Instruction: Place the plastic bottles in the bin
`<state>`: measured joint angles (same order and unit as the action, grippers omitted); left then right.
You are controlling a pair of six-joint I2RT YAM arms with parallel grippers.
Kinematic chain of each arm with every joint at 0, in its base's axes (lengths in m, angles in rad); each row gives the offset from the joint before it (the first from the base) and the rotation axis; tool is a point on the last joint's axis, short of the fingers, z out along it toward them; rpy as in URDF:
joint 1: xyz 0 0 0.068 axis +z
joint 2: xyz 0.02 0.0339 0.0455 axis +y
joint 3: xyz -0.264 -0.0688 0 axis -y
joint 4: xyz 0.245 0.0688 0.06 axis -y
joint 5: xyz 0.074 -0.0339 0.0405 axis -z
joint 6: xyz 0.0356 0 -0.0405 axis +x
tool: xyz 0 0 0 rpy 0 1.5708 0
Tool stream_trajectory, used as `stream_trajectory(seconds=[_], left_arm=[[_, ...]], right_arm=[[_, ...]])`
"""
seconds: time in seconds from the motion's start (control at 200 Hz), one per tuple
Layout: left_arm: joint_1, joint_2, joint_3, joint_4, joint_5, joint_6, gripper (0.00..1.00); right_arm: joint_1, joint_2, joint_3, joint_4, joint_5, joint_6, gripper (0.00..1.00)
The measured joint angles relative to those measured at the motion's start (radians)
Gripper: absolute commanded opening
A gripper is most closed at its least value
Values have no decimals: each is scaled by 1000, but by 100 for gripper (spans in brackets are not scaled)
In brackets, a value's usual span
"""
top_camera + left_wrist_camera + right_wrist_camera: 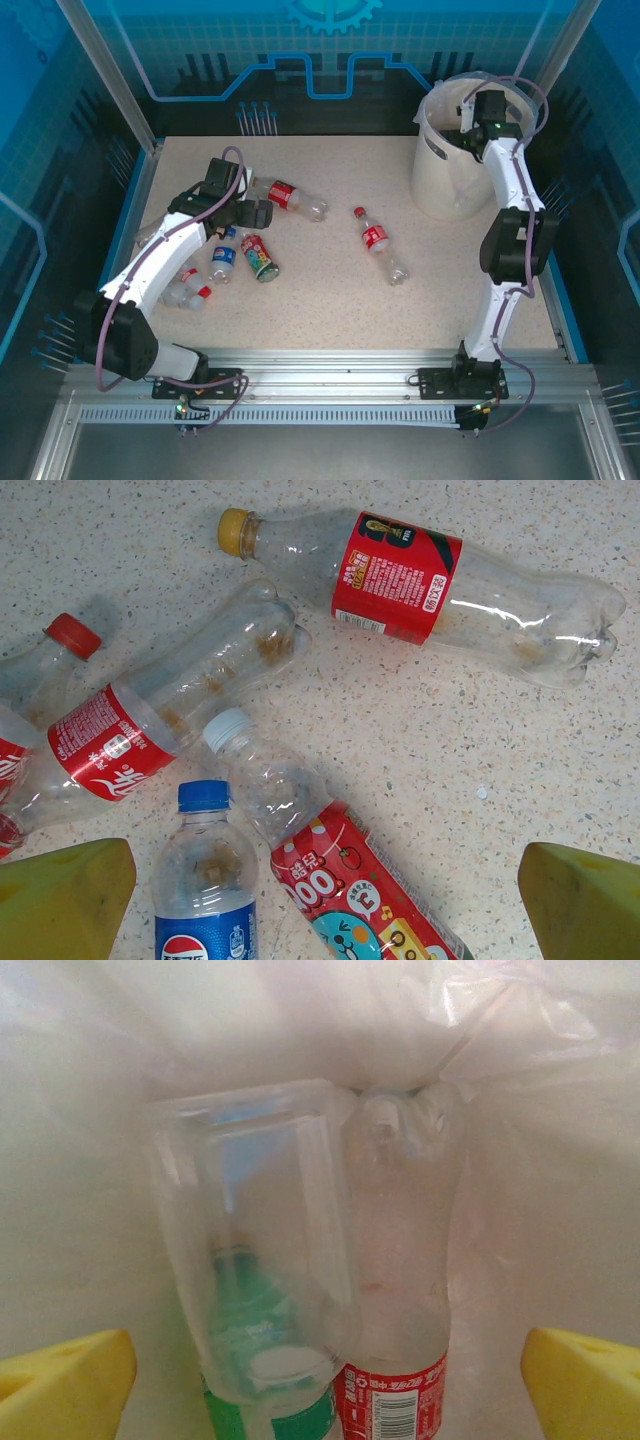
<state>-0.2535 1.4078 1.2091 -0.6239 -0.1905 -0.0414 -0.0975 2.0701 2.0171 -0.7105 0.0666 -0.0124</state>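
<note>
My left gripper (258,214) (325,910) hangs open over a cluster of plastic bottles on the table. A colourful-labelled bottle (345,875) (260,257) lies between its yellow fingertips (60,895), untouched. Beside it lie a blue-capped bottle (205,880) (222,260), a red-labelled one (150,730) and a yellow-capped red-labelled one (420,580) (290,197). Another red-labelled bottle (378,243) lies alone mid-table. My right gripper (470,130) (325,1380) is open over the white bin (440,185). Below it in the liner (90,1160) are a clear bottle (260,1240), a green one (235,1415) and a red-labelled one (400,1290).
More red-capped bottles (185,287) lie under the left arm near the table's left edge. The bin stands at the back right corner. Blue walls and metal posts (110,80) ring the table. Open tabletop lies between the lone bottle and the front rail.
</note>
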Motion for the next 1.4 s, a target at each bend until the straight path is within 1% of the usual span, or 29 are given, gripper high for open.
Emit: stream_trajectory(seconds=[0.225,0.355,0.5,0.7,0.84,0.906,0.991,1.076,1.151,1.251,1.396], left_arm=[[0,0,0,0,0,0,99],[0,0,0,0,0,0,99],[0,0,0,0,0,0,99],[-6,0,0,0,0,-1,99],[-37,0,3,-4,2,-12,99],[-56,2,18,-15,8,-20,99],[-78,17,61,-37,22,-36,99],[-92,31,107,-46,31,-39,99],[-96,34,131,-50,35,-43,99],[-97,36,151,-58,39,-45,99],[-98,37,153,-64,50,-38,99]], right_arm=[[0,-3,49,-25,0,0,100],[0,-39,50,-41,2,0,100],[1,-136,50,-45,3,0,100],[34,-336,29,-29,10,0,100],[126,-484,-49,-20,42,0,100],[202,-540,-97,-16,70,-5,100],[329,-591,-159,-17,114,-13,100],[447,-605,-208,-36,147,-14,98],[521,-606,-265,-57,161,5,96],[570,-587,-360,-90,158,35,95],[579,-477,-467,-105,141,66,95]])
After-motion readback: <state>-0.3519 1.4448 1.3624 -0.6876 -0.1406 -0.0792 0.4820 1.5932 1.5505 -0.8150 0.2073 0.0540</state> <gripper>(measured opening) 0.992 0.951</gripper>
